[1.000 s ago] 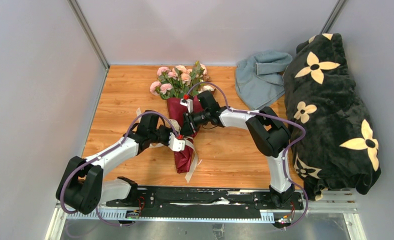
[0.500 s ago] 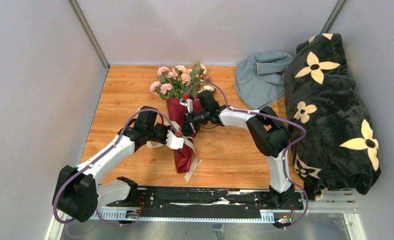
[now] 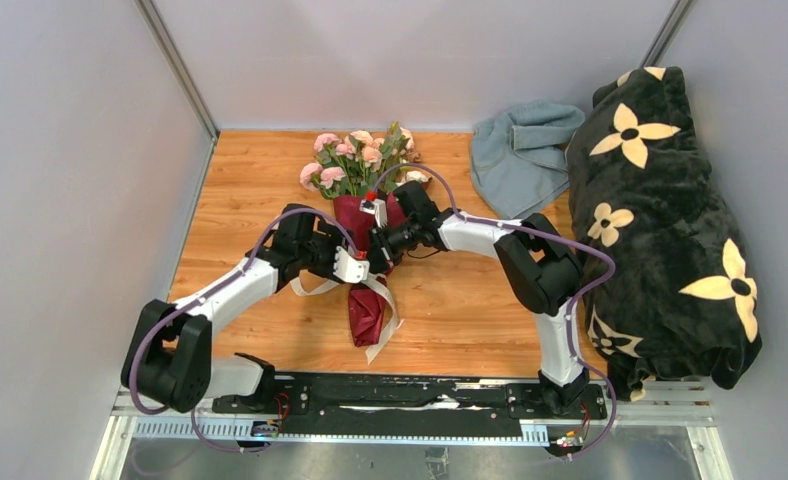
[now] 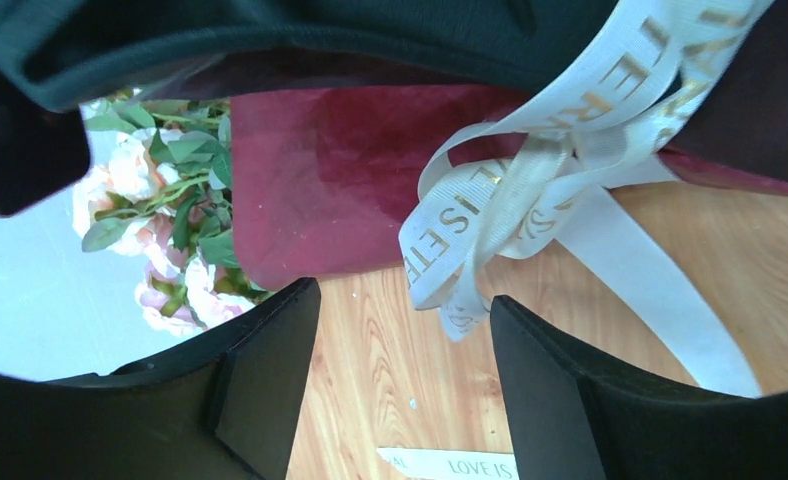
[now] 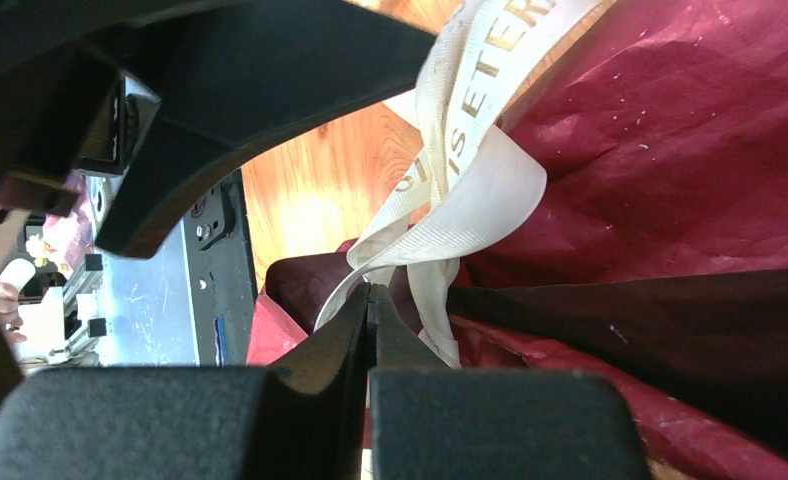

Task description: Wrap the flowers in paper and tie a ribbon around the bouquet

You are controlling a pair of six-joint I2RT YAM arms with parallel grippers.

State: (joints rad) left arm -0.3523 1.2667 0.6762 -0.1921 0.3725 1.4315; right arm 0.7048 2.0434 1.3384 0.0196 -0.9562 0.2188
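Observation:
The bouquet lies mid-table: pink flowers [image 3: 355, 158] at the far end and the dark red paper [image 3: 366, 318] tapering toward me. A cream ribbon [image 3: 382, 300] with gold lettering is looped round the cone, its tails trailing on the wood. My left gripper [image 3: 354, 266] sits at the cone's left side. In the left wrist view its jaws [image 4: 400, 330] stand open over bare wood, and the ribbon [image 4: 490, 205] hangs just past the fingertips [image 4: 560, 400], beside the paper [image 4: 340, 170] and flowers [image 4: 165, 225]. My right gripper [image 3: 378, 243] [image 5: 371, 290] is shut, with ribbon [image 5: 465, 190] strands running into its tips.
A grey-blue cloth [image 3: 518, 150] lies crumpled at the back right. A bulky black blanket with cream flower shapes [image 3: 670, 220] fills the right side. Grey walls close in the left and back. The arms' black mounting rail [image 3: 410, 395] runs along the near edge.
The left gripper has opened, let go of the ribbon and shifted slightly toward the far side. The right gripper has closed at the ribbon and stayed put.

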